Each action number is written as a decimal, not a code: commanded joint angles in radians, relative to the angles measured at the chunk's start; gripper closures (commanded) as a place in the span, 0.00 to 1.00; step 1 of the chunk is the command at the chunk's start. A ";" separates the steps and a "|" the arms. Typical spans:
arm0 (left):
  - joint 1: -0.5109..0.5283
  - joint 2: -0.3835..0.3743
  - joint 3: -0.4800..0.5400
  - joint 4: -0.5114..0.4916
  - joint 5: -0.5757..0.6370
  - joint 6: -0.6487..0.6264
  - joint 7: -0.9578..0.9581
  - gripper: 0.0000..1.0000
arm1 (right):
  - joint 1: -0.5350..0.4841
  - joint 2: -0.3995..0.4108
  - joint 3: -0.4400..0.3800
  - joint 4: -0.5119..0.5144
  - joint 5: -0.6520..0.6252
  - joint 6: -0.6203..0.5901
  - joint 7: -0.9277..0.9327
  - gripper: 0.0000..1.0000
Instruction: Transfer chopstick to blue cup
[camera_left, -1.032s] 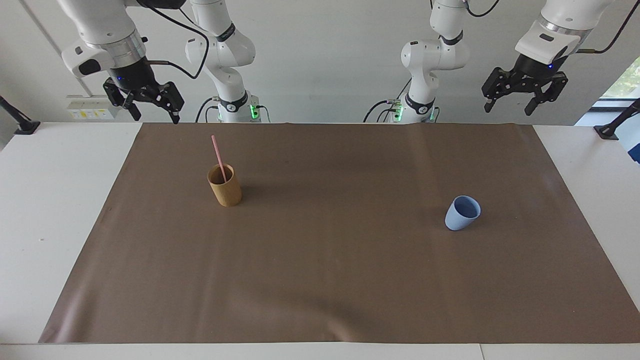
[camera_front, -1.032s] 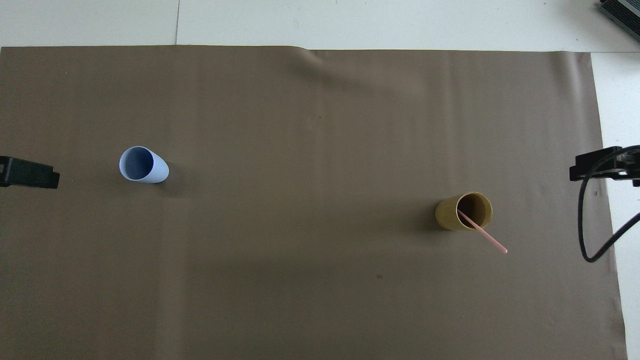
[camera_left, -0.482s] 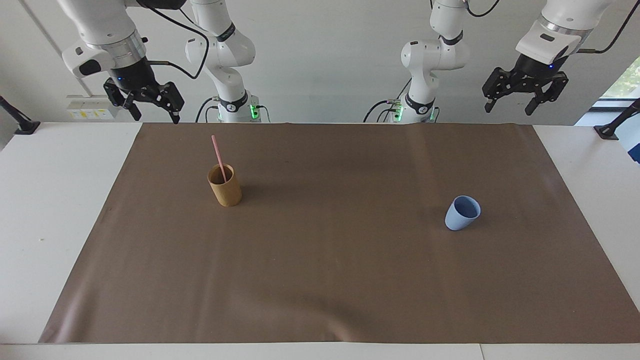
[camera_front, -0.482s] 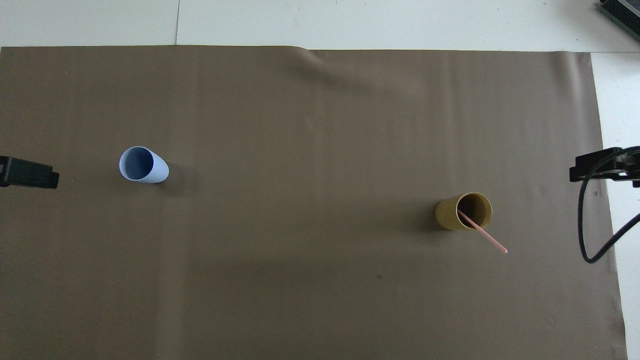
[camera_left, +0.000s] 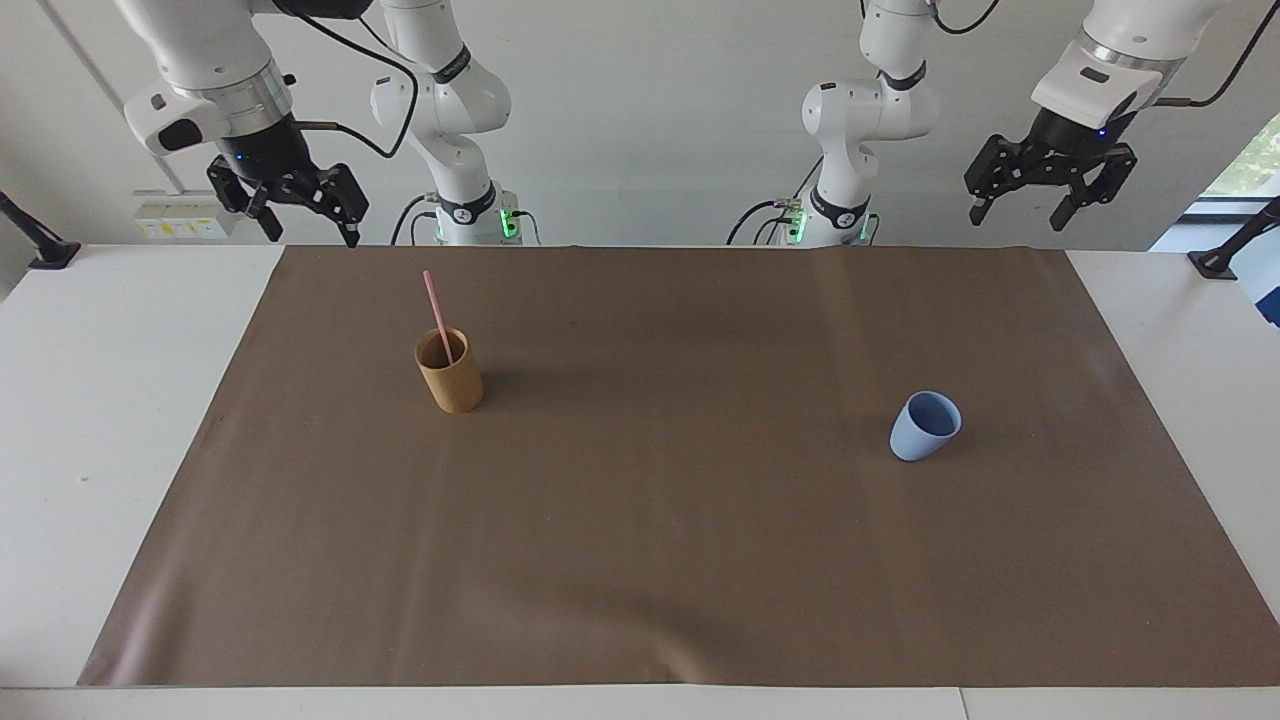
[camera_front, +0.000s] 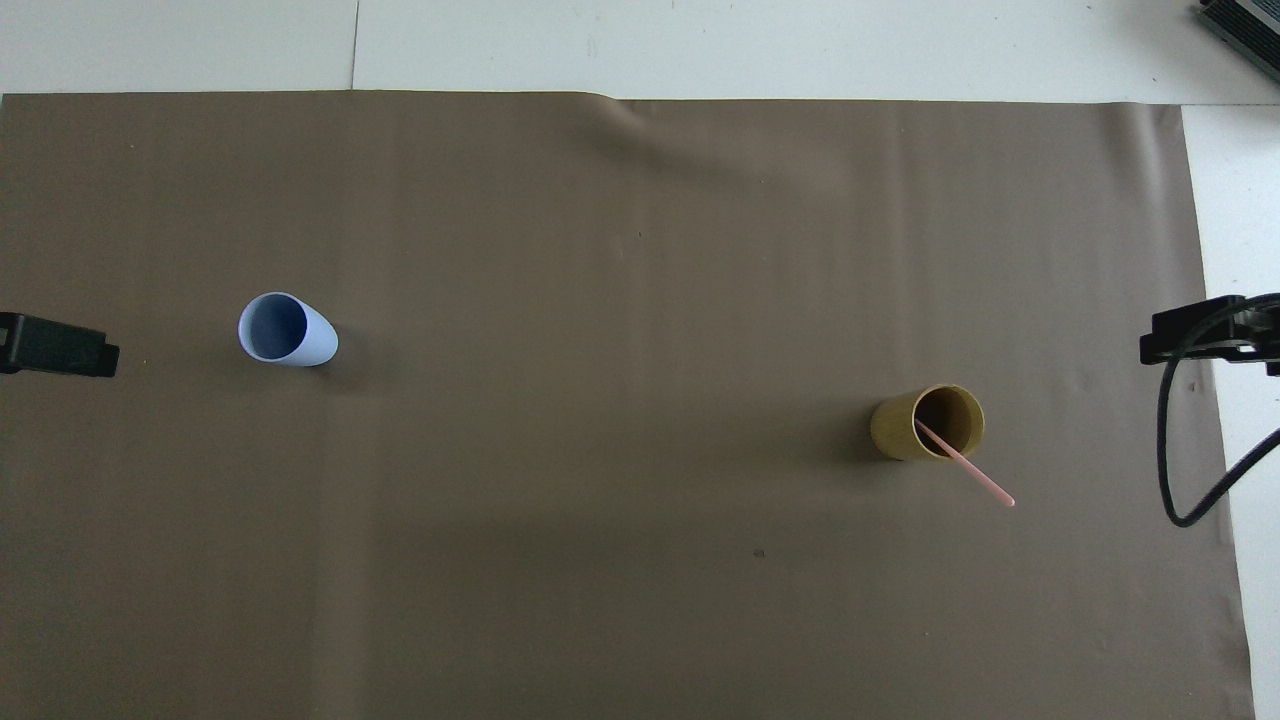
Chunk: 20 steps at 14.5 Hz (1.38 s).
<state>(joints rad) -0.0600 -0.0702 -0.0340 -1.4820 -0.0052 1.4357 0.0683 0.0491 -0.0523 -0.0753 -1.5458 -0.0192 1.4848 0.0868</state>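
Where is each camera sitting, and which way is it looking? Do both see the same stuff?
Facing view: high across the table, looking back at the robots; both arms partly show, the open right gripper and open left gripper hanging raised near the robots' end of the brown mat.
Overhead view: high above the robots' end, looking steeply down; only dark bits of the grippers show at the side edges.
Shared: the mat, the blue cup, and the chopstick standing in the tan cup, half a turn apart.
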 joint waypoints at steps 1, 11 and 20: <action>0.000 -0.008 0.000 -0.001 -0.012 0.002 -0.013 0.00 | -0.009 -0.027 0.002 -0.027 0.016 -0.006 -0.016 0.00; 0.002 0.006 0.003 0.006 -0.028 0.025 -0.004 0.00 | -0.008 -0.027 0.002 -0.028 0.016 -0.006 -0.016 0.00; 0.034 0.133 0.006 0.011 -0.050 0.129 0.002 0.00 | -0.008 -0.027 0.003 -0.028 0.016 -0.006 -0.016 0.00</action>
<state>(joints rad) -0.0450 0.0161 -0.0243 -1.4837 -0.0309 1.5268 0.0678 0.0491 -0.0548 -0.0753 -1.5471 -0.0192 1.4847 0.0868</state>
